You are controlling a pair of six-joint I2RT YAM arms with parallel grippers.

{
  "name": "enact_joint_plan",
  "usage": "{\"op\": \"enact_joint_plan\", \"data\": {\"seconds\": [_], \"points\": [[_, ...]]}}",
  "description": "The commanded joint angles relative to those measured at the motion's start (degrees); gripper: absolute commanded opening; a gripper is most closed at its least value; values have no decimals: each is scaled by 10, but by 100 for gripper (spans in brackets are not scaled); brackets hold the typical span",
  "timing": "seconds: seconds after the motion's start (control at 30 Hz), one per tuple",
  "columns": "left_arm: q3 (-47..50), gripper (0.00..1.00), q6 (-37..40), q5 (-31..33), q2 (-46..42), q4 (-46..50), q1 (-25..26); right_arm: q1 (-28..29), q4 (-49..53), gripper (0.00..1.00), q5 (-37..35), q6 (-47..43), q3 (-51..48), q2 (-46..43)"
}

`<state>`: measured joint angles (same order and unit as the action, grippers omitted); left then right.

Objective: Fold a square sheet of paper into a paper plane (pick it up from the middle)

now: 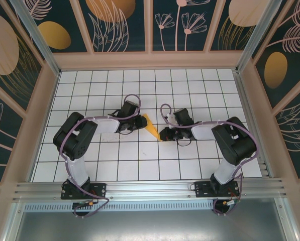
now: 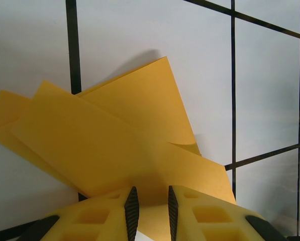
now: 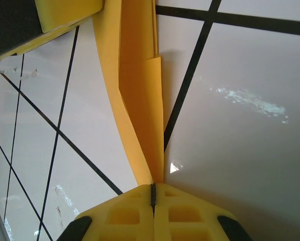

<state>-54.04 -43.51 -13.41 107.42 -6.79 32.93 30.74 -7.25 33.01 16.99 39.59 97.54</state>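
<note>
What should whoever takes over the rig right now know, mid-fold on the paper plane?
Left gripper: jaws slightly apart over the wide end of the orange paper. I cannot tell whether it is pressing the paper down.
Right gripper: jaws shut on the paper's narrow end.
Paper: at the middle of the table, between the two grippers.
Done: folded into several overlapping layers that taper to a point.
Left: probably the final creases; it is not yet a clean dart.
</note>
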Motion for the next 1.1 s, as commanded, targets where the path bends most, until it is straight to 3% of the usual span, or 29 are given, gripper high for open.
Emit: {"op": "enact_joint_plan", "data": {"seconds": [0.0,0.3,0.47,0.8,1.07], "points": [[4,28,15,46,48,30,-3,-1,36,8,2,5,-9,4],[5,28,16,46,49,30,-4,-2,48,12,12,17,-22,-51],[5,28,17,44,46,29,-3,0,42,18,-9,36,3,-98],[8,28,14,42,51,25,-3,46,60,20,-20,47,92,9],[8,28,14,44,49,27,-3,45,73,19,-22,48,95,46]]}}
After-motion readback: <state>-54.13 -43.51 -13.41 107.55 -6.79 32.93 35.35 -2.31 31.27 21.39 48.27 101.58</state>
